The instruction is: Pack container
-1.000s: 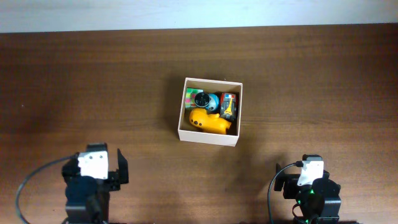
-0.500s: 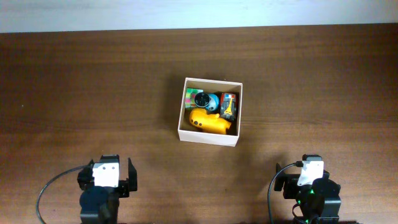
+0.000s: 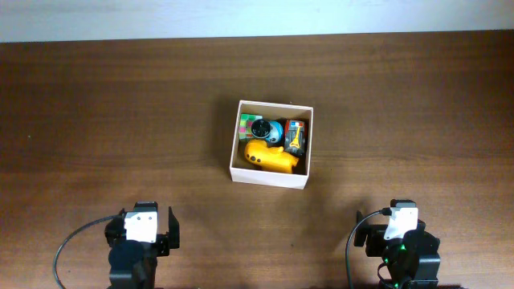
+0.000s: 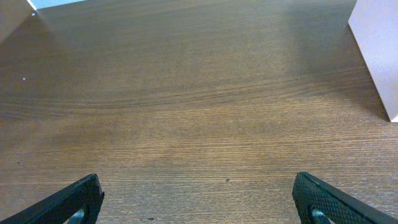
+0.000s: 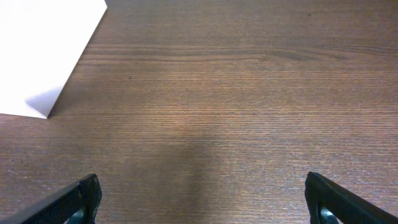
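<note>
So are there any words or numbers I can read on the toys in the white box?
No text can be read.
The small dark red-and-yellow toy in the square white-walled cardboard container has coloured patches that may be print, but they are too small and blurred to read.
The brown wooden table shows no writing.

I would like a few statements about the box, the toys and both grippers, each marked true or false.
1. The box holds a yellow toy. True.
2. The left gripper holds a toy. False: its jaws are open and empty.
3. The blue toy lies outside the box. False: it is inside the box, next to the yellow toy.
4. The right gripper has its jaws open over bare wood. True.
</note>
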